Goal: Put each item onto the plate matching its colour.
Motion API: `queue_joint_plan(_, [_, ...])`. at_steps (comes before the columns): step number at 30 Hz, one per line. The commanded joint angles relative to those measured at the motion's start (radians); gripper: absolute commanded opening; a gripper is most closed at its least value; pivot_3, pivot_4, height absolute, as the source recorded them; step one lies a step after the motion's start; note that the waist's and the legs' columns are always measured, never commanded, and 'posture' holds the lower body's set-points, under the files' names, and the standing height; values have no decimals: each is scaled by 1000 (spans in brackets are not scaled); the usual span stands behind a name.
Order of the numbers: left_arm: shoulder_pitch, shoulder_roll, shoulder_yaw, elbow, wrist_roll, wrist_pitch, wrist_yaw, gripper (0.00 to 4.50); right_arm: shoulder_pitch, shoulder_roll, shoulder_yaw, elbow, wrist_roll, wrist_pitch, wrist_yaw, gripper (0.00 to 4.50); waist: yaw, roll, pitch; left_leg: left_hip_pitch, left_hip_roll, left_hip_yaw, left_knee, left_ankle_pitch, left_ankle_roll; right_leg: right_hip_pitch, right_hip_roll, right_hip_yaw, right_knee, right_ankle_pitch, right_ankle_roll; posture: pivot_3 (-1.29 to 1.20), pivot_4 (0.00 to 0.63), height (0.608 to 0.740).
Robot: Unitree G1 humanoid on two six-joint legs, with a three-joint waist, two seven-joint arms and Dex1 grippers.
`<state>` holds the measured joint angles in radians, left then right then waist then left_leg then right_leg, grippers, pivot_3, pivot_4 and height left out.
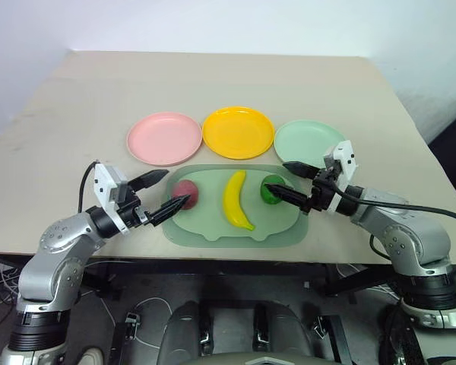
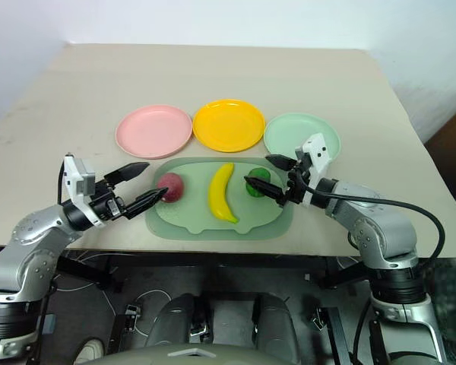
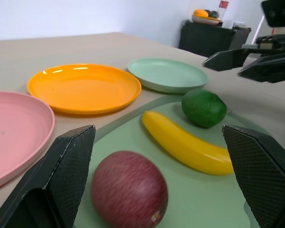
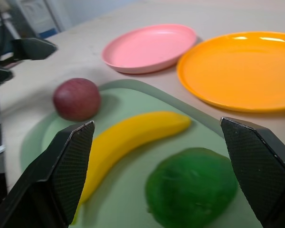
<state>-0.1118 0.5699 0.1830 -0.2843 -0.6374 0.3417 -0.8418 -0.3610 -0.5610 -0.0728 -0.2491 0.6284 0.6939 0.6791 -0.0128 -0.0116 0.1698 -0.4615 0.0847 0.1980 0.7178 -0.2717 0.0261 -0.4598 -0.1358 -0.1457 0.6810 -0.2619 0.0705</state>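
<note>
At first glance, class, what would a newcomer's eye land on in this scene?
Three bright plates in a row across the table: pink plate, yellow-orange plate, mint plate. In front of them, a pale green tray holds a red fruit, banana and lime, flanked by the open left gripper and right gripper.

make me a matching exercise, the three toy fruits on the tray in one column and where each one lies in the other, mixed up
Things:
1. banana
2. lime
3. red-pink fruit

Places:
A. end of the tray near the open left gripper
B. middle of the tray
C. end of the tray near the open right gripper, closest to the mint green plate

Pairs: 1-B, 2-C, 3-A
</note>
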Motion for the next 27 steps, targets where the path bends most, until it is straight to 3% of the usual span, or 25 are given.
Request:
queue_joint_plan(1, [-15,-4,1,-42,-10,2,6,4482,-18,21,-17,-24,-19,16,-70,4500,-1,0,0,0,0,0,0,0,0,0,0,0,0,0,0,0,150,695])
queue_joint_plan(9, [-50,23,21,33,-8,-14,-49,4482,-14,88,12,-43,-9,191,-213,4500,-2,0,0,0,0,0,0,0,0,0,0,0,0,0,0,0,150,695])
queue_joint_plan(20, [-54,0,0,91,26,-65,-85,4482,-49,134,53,11,-70,217,-269,4500,-2,0,0,0,0,0,0,0,0,0,0,0,0,0,0,0,150,695])
queue_joint_plan(25, [-57,10,4,90,25,-64,-95,4500,-43,116,39,-10,-71,204,-237,3130,-1,0,0,0,0,1,0,0,0,0,0,0,0,0,0,0,150,695])
queue_joint_plan(27, [-62,16,9,96,27,-62,-97,4500,-47,98,26,-34,-52,211,-210,3068,-1,0,0,0,0,1,0,0,0,0,0,0,0,0,0,0,150,695])
